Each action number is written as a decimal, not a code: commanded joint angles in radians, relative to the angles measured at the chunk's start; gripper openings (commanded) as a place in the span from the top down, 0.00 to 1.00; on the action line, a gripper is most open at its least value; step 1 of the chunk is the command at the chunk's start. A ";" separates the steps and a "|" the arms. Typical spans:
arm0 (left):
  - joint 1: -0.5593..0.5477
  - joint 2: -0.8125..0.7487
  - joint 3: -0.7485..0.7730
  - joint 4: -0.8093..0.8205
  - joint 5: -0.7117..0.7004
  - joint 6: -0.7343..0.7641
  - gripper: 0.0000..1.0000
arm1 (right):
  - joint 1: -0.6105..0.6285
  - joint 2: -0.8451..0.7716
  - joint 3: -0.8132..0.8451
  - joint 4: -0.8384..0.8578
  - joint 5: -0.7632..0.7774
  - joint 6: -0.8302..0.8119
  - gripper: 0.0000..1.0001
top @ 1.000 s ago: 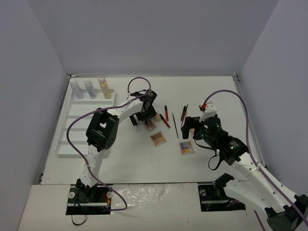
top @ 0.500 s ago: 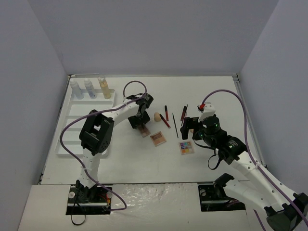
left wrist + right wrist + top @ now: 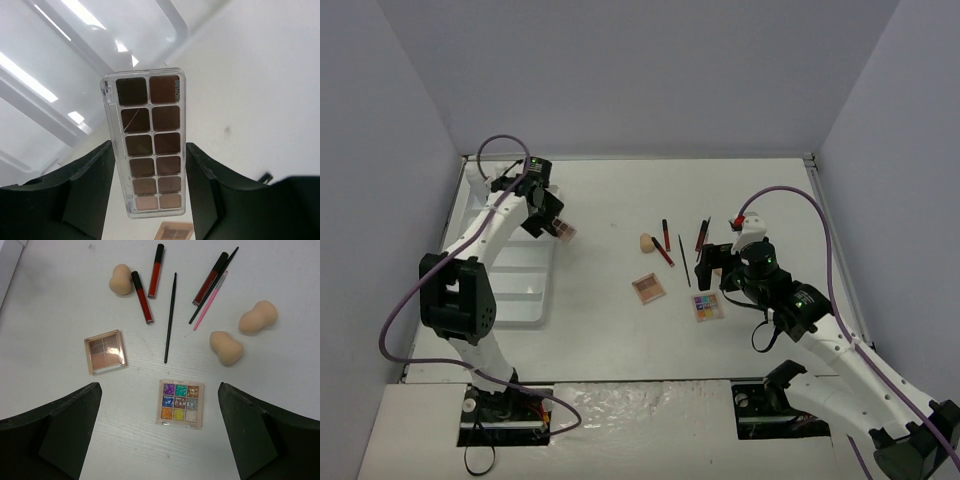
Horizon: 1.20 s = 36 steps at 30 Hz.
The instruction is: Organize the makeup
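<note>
Left gripper [image 3: 149, 152] pinches palette [image 3: 148, 125] — over tray [image 3: 172, 22] rim (right gripper [image 3: 160, 388] wide).

The left arm [image 3: 485, 232] reaches toward the table's far left corner, its gripper [image 3: 558, 228] clamped on a palette [image 3: 149, 145] between both fingers [image 3: 90, 185]. The right arm [image 3: 840, 350] stretches forward near the right edge, its gripper [image 3: 160, 390] spread wide and pointing left.

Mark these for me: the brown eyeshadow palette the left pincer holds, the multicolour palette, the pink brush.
brown eyeshadow palette [image 3: 148, 145], left wrist view, centre of the pan grid.
multicolour palette [image 3: 180, 403], right wrist view, middle pan.
pink brush [image 3: 210, 301], right wrist view, mid-handle.
</note>
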 commanded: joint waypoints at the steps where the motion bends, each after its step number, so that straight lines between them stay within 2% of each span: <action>1: 0.125 -0.022 0.012 0.051 0.013 -0.062 0.74 | -0.005 -0.016 0.018 0.031 0.026 -0.013 0.00; 7: 0.288 0.060 0.063 0.091 0.040 -0.124 0.73 | -0.005 -0.029 0.019 0.031 0.033 -0.016 0.00; 14: 0.383 0.205 0.166 0.095 0.069 -0.149 0.66 | -0.005 -0.025 0.028 0.023 0.045 -0.014 0.00; 21: 0.427 0.312 0.260 0.054 0.074 -0.134 0.59 | -0.004 -0.026 0.032 0.011 0.047 -0.018 0.00; 23: 0.430 0.324 0.274 0.041 0.080 -0.131 0.52 | -0.004 -0.025 0.032 0.010 0.045 -0.017 0.00; 25: 0.432 0.322 0.272 0.042 0.085 -0.131 0.37 | -0.005 -0.025 0.034 0.009 0.046 -0.018 0.00; 29: 0.432 0.304 0.268 0.045 0.086 -0.121 0.22 | -0.005 -0.024 0.037 0.009 0.044 -0.021 0.00; 36: 0.408 0.198 0.204 0.049 0.140 -0.047 0.06 | -0.004 -0.023 0.046 0.009 0.042 -0.022 0.00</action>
